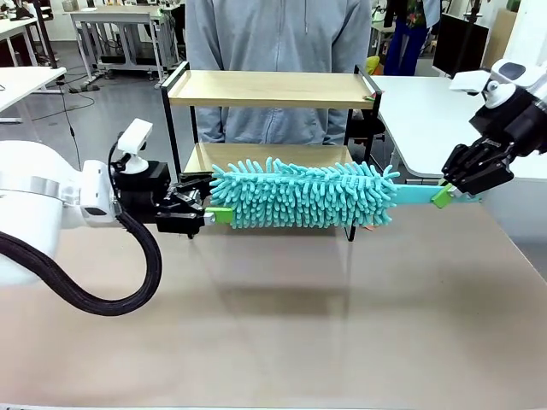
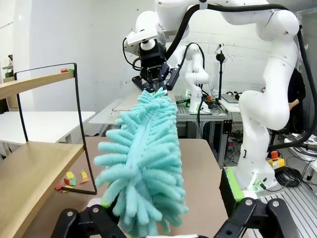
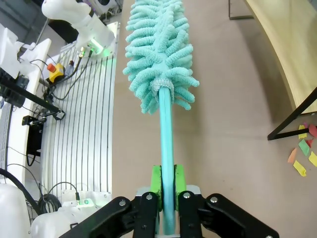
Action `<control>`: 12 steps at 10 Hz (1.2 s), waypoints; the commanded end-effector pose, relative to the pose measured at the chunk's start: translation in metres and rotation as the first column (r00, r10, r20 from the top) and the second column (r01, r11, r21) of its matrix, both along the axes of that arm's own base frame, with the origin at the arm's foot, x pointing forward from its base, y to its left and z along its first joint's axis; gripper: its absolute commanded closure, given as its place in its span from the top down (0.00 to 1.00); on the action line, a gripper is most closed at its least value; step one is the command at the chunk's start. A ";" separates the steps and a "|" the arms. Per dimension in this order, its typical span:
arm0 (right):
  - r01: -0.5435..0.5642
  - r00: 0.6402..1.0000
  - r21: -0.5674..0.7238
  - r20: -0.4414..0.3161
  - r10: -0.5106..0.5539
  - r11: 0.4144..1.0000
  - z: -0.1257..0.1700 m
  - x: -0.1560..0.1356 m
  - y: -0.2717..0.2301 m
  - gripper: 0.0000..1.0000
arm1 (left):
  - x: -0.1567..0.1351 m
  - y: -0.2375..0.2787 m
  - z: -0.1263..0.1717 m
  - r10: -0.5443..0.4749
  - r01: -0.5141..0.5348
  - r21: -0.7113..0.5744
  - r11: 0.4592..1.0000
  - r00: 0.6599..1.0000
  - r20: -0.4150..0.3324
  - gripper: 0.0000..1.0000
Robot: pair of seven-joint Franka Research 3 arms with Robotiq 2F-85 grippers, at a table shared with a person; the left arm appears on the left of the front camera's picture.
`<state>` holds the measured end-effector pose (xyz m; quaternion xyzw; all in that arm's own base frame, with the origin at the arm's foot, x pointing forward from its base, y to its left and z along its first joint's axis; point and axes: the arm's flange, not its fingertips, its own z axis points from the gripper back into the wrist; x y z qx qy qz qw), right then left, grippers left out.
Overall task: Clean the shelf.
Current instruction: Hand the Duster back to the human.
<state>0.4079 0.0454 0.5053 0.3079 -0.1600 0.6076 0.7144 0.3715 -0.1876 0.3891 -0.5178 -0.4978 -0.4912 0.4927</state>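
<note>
So we're looking at a small two-tier shelf [image 1: 272,89] with two light wooden boards in a thin black metal frame, standing on the far side of the brown tabletop [image 1: 282,325], right in front of a person in a grey hoodie [image 1: 278,34]. Both boards look bare from the front.

Stretched across in front of the lower board is a fluffy teal microfibre duster [image 1: 301,194] with a flat teal handle [image 1: 419,196], lying roughly level and parallel to the shelf's front edge. Our right gripper [image 1: 446,196] has the handle end; in the right wrist view you can see the fingers [image 3: 155,181] with their green pads clamped tight on both sides of the handle.

Our left gripper [image 1: 198,209] sits at the other end of the duster, by the shelf's left front leg. Its fingers [image 2: 233,186] are spread wide in the left wrist view, with the shaggy head coming down between them. We can't tell whether they actually touch it.

There are also a few small coloured scraps of paper [image 3: 303,148] (yellow, red, green) on the tabletop next to one of the shelf's legs, and another red and green bit [image 2: 66,70] sitting at a corner of the top board.
</note>
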 end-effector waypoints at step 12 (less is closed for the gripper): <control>0.007 1.000 0.009 -0.005 -0.007 1.000 0.003 -0.002 0.000 0.13 | 0.011 -0.048 0.003 -0.050 0.053 0.041 0.998 0.996 -0.069 0.16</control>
